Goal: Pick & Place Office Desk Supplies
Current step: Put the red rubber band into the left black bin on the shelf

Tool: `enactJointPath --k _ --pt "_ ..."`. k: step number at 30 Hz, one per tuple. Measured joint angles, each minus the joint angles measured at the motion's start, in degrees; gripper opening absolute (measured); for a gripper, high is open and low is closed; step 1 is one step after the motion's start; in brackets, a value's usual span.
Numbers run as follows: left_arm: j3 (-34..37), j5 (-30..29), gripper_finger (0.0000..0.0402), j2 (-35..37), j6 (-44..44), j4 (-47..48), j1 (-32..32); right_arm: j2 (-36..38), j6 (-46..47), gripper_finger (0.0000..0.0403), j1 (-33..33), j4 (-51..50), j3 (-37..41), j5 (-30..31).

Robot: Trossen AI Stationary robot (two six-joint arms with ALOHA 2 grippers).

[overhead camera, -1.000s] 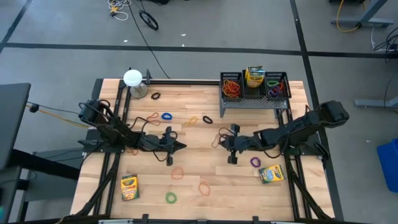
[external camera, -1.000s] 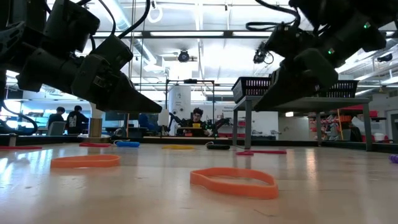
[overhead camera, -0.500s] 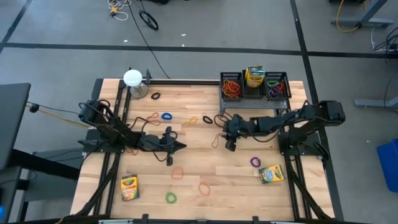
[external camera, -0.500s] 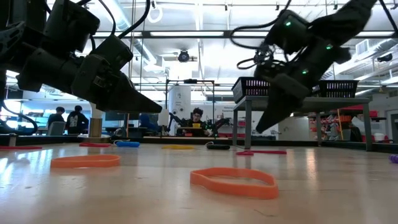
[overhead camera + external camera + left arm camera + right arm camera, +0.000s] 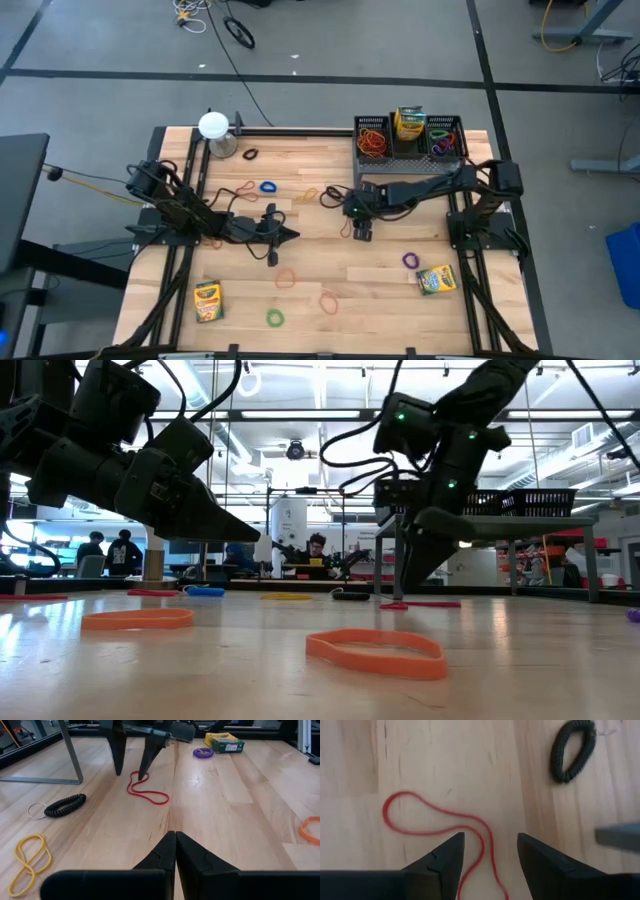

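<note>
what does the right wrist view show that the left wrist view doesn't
Only the right wrist view shows the right gripper from close above, open, with the red rubber band running between its fingers.

Only the left wrist view shows the shut left gripper, a yellow rubber band, a purple rubber band, a crayon box and part of an orange band.

Both show the red rubber band, the black coiled band and the wooden table.
</note>
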State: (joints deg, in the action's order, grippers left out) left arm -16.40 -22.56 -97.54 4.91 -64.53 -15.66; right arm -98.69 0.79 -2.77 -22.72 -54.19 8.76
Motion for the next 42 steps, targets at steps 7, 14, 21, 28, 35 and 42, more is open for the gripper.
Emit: enactJointPath --k 7,14,21,28,35,42 --pt "-0.02 0.08 0.0018 0.0 0.02 -0.05 0.0 -2.89 -2.14 0.0185 -2.18 -1.59 -0.96 -2.72" --pt "-0.02 0.08 0.0018 0.0 0.02 -0.07 0.0 -3.61 -2.19 0.0144 -3.32 -1.62 -0.9 -6.02" --pt "-0.02 0.1 0.0018 0.0 0.02 -0.02 0.0 -3.65 -2.81 0.0054 -2.11 -1.32 -0.86 -7.04" --pt "-0.02 0.08 0.0018 0.0 0.02 -0.02 0.0 -3.44 -3.21 0.0008 0.81 -1.42 -0.77 -3.94" --pt "-0.02 0.1 0.0018 0.0 0.02 -0.02 0.0 0.44 -2.89 0.0004 5.22 -2.35 -0.57 -4.86" --pt "-0.02 0.08 0.0018 0.0 0.02 -0.04 0.0 8.3 -1.67 0.0003 8.97 -3.3 -0.57 0.51"
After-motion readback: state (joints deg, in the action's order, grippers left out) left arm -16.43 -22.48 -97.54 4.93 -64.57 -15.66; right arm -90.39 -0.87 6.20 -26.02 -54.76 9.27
